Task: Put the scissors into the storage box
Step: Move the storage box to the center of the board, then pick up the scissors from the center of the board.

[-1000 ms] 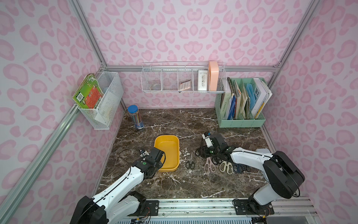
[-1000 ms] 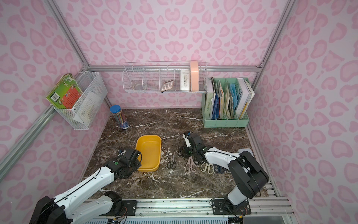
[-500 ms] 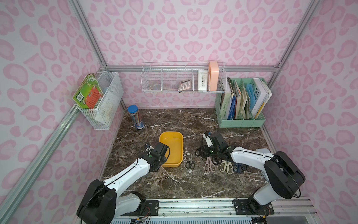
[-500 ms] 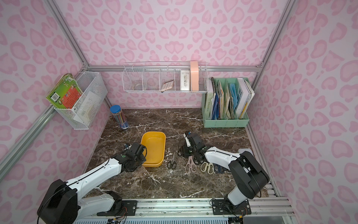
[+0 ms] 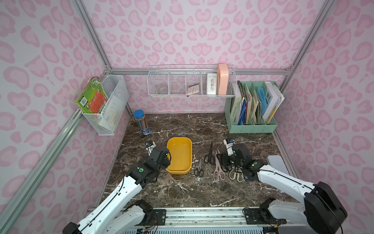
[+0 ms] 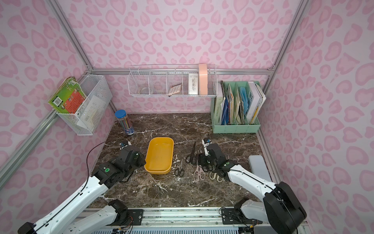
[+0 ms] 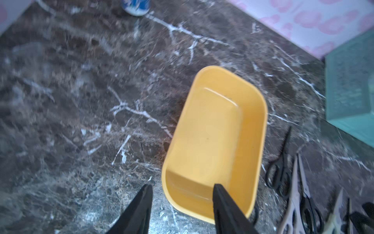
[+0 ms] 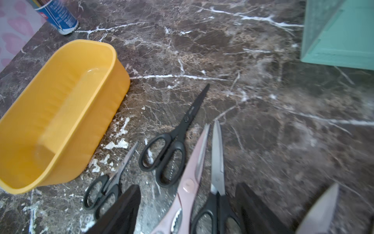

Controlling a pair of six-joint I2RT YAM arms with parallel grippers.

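Right gripper (image 8: 188, 206), jaws spread and empty, hung over pale pink steel-bladed scissors (image 8: 189, 178) lying lengthwise beside the shallow yellow plastic storage box (image 8: 60, 113).

Storage box (image 5: 179, 172) left of scissors (image 5: 209, 156), all on table (image 5: 182, 125).

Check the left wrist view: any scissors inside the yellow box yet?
No, the yellow storage box is empty; the scissors lie on the marble beside it.
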